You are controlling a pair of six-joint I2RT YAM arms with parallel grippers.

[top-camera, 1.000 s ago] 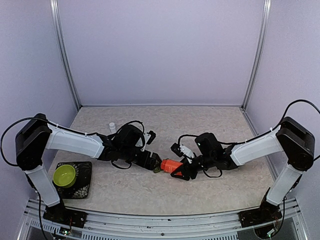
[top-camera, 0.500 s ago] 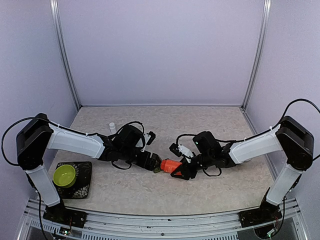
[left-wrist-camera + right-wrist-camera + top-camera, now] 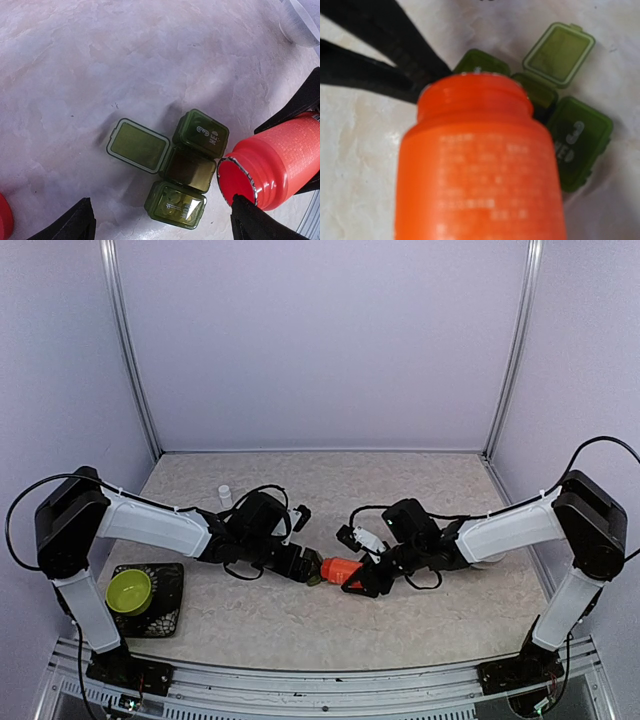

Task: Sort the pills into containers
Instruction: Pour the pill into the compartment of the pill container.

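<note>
Your right gripper (image 3: 356, 576) is pinching the orange bottle (image 3: 272, 167), tipped on its side with its open mouth right beside the pill box (image 3: 187, 170) mid-desk. The middle cell's lid (image 3: 138, 146) is flipped open and the other two are closed. Your left gripper (image 3: 162, 225) hangs over the box, jaws spread wide.
</note>
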